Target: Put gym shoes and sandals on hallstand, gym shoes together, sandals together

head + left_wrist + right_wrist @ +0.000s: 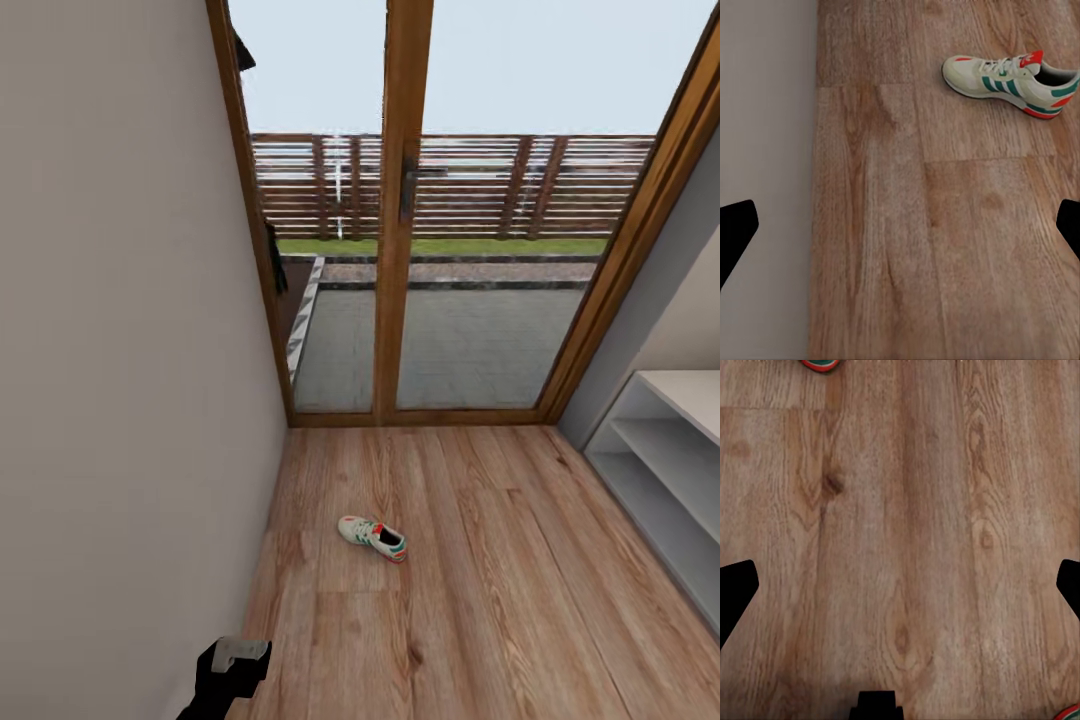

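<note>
One gym shoe (372, 538), white with green stripes and a red heel, lies on its sole on the corridor floor (480, 620), about a step out from the left wall. In the left wrist view that shoe (1009, 82) is ahead of my left gripper (900, 229), which is open with bare planks between its fingertips (736, 232). My right gripper (900, 589) is open over bare floor; red-and-green slivers of shoe (821, 364) (1068, 712) cut two edges of that view. The hallstand (660, 450) stands along the right wall. The sandals are out of view.
A beige wall (120, 350) runs down the left side, close to my left arm (232, 665). A wood-framed glass door (405, 250) closes the far end of the corridor. Open plank floor lies between the shoe and the hallstand.
</note>
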